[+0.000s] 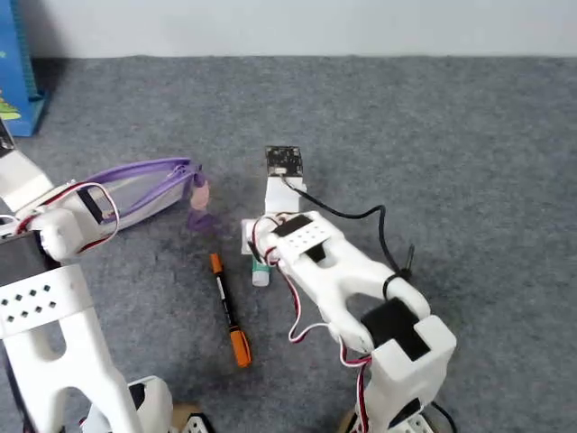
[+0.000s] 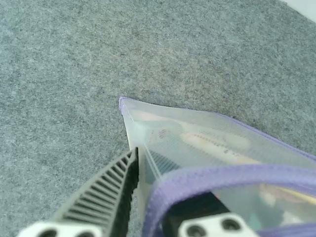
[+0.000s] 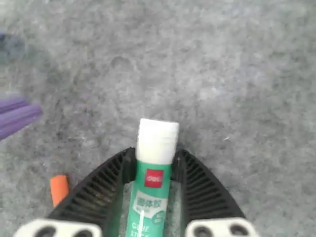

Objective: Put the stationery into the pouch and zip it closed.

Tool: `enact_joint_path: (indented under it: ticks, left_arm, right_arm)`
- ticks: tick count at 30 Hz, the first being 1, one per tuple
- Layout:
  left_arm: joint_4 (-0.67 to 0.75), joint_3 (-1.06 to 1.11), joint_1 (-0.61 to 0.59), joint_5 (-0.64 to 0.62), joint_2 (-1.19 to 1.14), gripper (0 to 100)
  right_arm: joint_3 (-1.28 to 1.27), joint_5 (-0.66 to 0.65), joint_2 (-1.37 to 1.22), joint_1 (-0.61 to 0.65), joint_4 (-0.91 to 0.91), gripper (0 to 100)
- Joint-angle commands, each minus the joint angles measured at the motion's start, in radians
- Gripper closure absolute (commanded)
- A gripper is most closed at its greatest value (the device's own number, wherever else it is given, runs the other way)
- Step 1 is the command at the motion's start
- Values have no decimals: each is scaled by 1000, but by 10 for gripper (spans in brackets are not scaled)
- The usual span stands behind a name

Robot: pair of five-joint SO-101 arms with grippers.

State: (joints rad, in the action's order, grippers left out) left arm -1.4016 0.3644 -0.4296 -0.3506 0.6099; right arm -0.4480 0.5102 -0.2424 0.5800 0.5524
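Grey carpet (image 1: pixel 451 135) — pouch (image 1: pixel 149 189) at left, glue stick (image 3: pixel 156 163) central

A blue box (image 1: pixel 14 72) stands on grey felt (image 1: pixel 451 135).

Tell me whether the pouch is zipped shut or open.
Open. The pouch's purple zipper edges stand apart in the high view, and the left gripper pinches one wall, one finger inside the mouth.

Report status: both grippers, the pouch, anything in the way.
Left gripper shut on clear purple-zippered pouch, mouth open. Right gripper shut on green-and-white glue stick. Orange-and-black marker lies loose beside it, toward the pouch side.
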Motion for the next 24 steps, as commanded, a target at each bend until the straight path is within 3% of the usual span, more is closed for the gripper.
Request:
enact_joint_path:
  ticks: [1,8,14,20,24]
  left_arm:
    - [0,-22,2,11,3,987]
    - [5,-30,6,11,5,987]
    - [-3,-64,117,11,5,987]
    - [-3,-134,235,11,5,987]
    - [3,-113,242,11,-2,987]
  right_arm:
    - [54,-2,39,-12,74,993]
    - [48,-51,302,-21,340,991]
    - [48,-68,572,-74,518,991]
    - [-6,-130,769,-159,585,991]
    - [-78,-158,917,-171,584,991]
